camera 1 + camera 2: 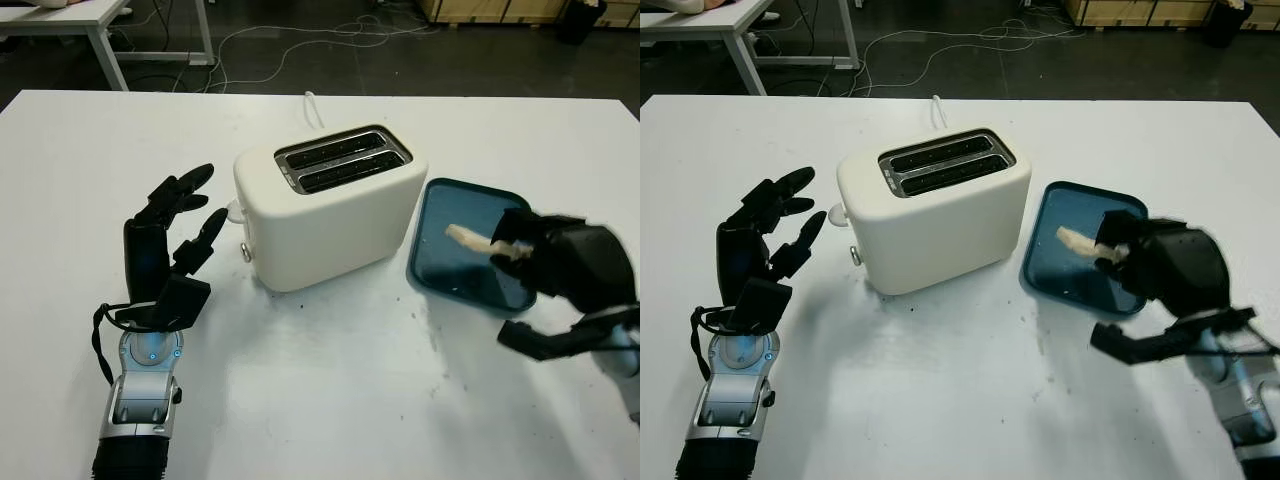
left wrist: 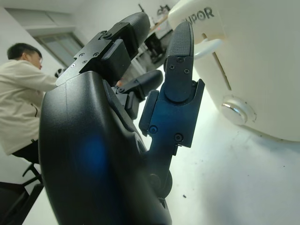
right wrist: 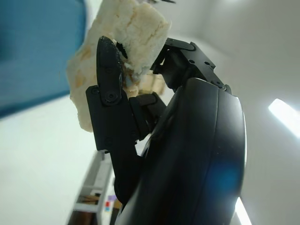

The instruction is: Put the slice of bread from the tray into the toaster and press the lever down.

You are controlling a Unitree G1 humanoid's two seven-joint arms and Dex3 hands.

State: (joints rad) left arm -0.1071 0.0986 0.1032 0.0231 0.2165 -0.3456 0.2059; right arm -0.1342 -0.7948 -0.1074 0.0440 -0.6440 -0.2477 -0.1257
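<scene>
One slice of bread (image 3: 123, 56) is the thing to watch, and the right hand (image 1: 1160, 265) has it: the black fingers (image 3: 108, 77) are curled around the pale, crumbly piece, pinching it from both faces so that one end pokes out past the fingertips toward the toaster side. The hand sits over the near part of the blue tray (image 1: 445, 262), and the slice looks to be clear of the tray floor or only just above it; I can't tell for sure from where I stand. Holding it by one end seems sensible, since the free end can then go into a slot first.

Beyond the fingertips, just beside the tray's left edge, stands the cream toaster (image 1: 330, 205), its two slots (image 1: 945, 160) open upward and bare. The lever (image 2: 208, 47) sticks out of the toaster's end face, above a round knob (image 2: 238, 110), on the side away from the right hand.

That is presumably why the left hand (image 1: 165, 250) is over there, open, holding nothing, fingers pointing up beside that end of the toaster, close to the lever but not touching it. A person (image 2: 21, 98) sits in the background beyond it.
</scene>
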